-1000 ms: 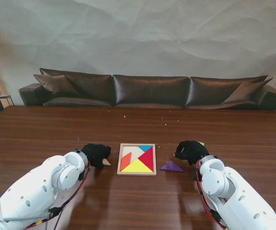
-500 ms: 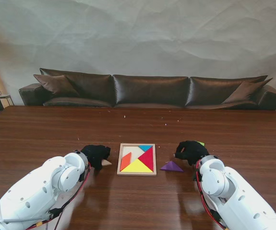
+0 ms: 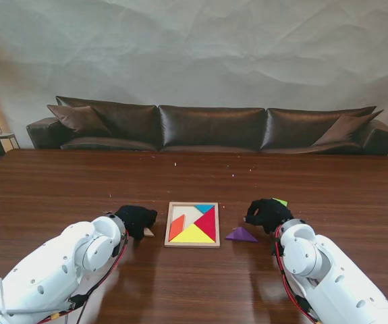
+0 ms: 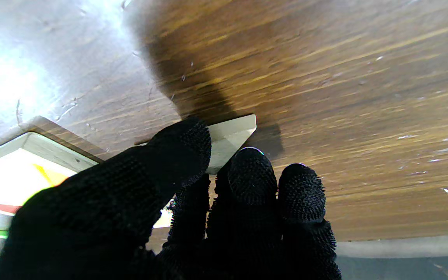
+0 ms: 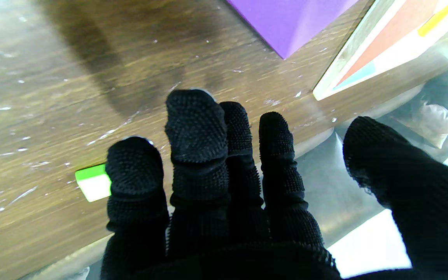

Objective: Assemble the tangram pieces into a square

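Observation:
The wooden tray (image 3: 192, 245) lies at the table's centre, holding red, orange, yellow and blue pieces. My left hand (image 3: 136, 219) is just left of it. In the left wrist view its thumb (image 4: 181, 144) and fingertips (image 4: 251, 175) close round a pale wooden piece (image 4: 231, 132), which still rests on the table (image 3: 149, 232). A purple triangle (image 3: 241, 234) lies right of the tray. My right hand (image 3: 268, 213) hovers beyond it with fingers spread and nothing in them (image 5: 224, 186). A green piece (image 3: 281, 202) peeks out at its far side (image 5: 91, 182).
The dark wooden table (image 3: 59, 189) stretches wide on both sides. A brown leather sofa (image 3: 210, 128) stands behind its far edge. The tray's corner (image 4: 33, 144) lies close to my left thumb.
My left hand has tightened round the pale piece, which has slid slightly nearer to me. The right hand has stayed put.

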You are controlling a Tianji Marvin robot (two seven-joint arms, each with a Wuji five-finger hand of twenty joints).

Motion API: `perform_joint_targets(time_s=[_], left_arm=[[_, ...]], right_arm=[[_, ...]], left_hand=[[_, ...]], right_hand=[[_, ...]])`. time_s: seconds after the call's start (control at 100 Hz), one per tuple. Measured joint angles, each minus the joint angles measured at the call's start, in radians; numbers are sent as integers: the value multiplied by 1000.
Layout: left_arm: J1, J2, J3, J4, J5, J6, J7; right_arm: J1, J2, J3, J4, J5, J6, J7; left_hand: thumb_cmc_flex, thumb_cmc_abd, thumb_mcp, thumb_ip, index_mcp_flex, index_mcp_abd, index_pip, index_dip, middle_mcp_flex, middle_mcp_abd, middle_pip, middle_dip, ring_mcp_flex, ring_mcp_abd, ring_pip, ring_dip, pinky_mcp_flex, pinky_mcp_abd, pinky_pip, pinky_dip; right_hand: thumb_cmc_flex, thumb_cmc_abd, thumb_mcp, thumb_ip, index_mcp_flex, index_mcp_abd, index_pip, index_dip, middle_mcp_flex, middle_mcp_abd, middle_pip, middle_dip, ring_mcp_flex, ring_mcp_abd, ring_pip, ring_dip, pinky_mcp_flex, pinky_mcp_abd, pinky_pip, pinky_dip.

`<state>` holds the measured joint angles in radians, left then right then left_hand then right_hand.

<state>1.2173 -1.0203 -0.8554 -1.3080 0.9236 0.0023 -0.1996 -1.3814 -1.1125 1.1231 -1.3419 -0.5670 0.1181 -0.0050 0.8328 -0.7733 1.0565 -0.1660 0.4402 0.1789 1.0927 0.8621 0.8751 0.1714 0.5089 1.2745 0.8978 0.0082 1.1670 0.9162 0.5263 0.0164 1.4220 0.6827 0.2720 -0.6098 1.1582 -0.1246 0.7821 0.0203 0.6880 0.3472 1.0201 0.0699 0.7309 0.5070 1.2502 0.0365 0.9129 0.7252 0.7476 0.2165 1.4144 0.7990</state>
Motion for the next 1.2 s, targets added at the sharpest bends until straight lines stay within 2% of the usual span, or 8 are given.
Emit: perform_joint_targets(time_s=[0.14, 0.33, 0.39, 0.51, 0.59, 0.78, 0.86, 1.2], left_arm=[[-5, 0, 7, 6, 7, -6, 19], [2, -2, 3, 9, 30, -4, 49], [7, -3, -2, 6, 35, 4, 50], [15, -3, -4, -3, 54, 29, 54], [19, -3, -4, -4, 59, 33, 66], [23, -6, -22, 5, -16, 13, 76], [21, -6, -22, 9, -25, 9, 79], [10, -13, -14, 30, -51, 4, 98]], right_arm=[[0, 0, 0, 0, 0, 0, 3], [1, 0, -1, 0, 1, 0, 9], [1, 0, -1, 1, 1, 0, 9], [3, 0, -3, 3, 2, 0, 9], [4, 0, -5, 4, 3, 0, 8], [5, 0, -5, 5, 5, 1, 10], [5, 0, -5, 6, 5, 1, 10], [7, 0, -6, 8, 6, 2, 10]], left_hand=[[0, -30, 2, -2, 21, -22, 38, -22, 51, 0, -6, -2, 34, 27, 15, 0, 22, 40, 22, 19], [-13, -55, -2, -37, 56, -32, 57, -43, 129, 0, -6, -6, 74, 76, 15, 0, 62, 132, 58, 40], [-23, -51, -2, -48, 60, -32, 60, -49, 158, 0, -6, -19, 83, 118, -14, -4, 60, 164, 58, 57], [-34, -59, -3, -69, 78, -32, 63, -58, 202, 0, -1, -31, -5, 214, -266, -69, -10, 205, 59, 104], [-35, -62, -4, -79, 81, -32, 65, -58, 216, 0, 11, -31, -54, 257, -467, -182, -46, 220, -4, 109], [10, -73, -87, -77, 104, -32, 81, -62, 216, 13, 119, -32, -46, 331, -524, -217, -16, 289, -243, -57], [12, -73, -91, -77, 107, -29, 86, -62, 216, 13, 169, -42, -43, 332, -524, -217, 6, 299, -274, -104], [31, -73, -95, -78, 107, -24, 87, -76, 186, 13, 268, -80, -37, 359, -510, -217, 31, 357, -295, -161]], right_hand=[[0, 0, 0, 0, 0, 0, 0, 0, 0, 0, 0, 0, 0, 0, 0, 0, 0, 0, 0, 0], [0, 0, 0, 0, 0, 0, 0, 0, 0, 0, 0, 0, 0, 0, 0, 0, 0, 0, 0, 0], [0, 1, 0, 0, 0, 0, 0, 0, 0, 0, 0, 0, 0, 0, 0, 0, 0, 0, 0, 0], [0, 1, 0, 0, 0, 0, 0, 0, 0, 0, 0, 0, 0, 0, 0, 0, 0, 0, 0, 0], [0, 1, 0, 0, 0, 0, 0, 0, 0, 0, 0, 0, 0, 0, 0, 0, 0, 0, 0, 0], [0, 1, 0, 0, 0, 0, 0, 0, 0, 0, 0, 0, 0, 1, 0, 0, 0, 0, 0, 0], [0, 1, 0, 0, 0, 0, 0, 0, 0, 0, 0, 0, 0, 2, 0, 0, 0, 0, 0, 0], [0, 1, 0, 0, 0, 0, 0, 0, 0, 0, 0, 0, 0, 4, 0, 0, 0, 0, 0, 0]])
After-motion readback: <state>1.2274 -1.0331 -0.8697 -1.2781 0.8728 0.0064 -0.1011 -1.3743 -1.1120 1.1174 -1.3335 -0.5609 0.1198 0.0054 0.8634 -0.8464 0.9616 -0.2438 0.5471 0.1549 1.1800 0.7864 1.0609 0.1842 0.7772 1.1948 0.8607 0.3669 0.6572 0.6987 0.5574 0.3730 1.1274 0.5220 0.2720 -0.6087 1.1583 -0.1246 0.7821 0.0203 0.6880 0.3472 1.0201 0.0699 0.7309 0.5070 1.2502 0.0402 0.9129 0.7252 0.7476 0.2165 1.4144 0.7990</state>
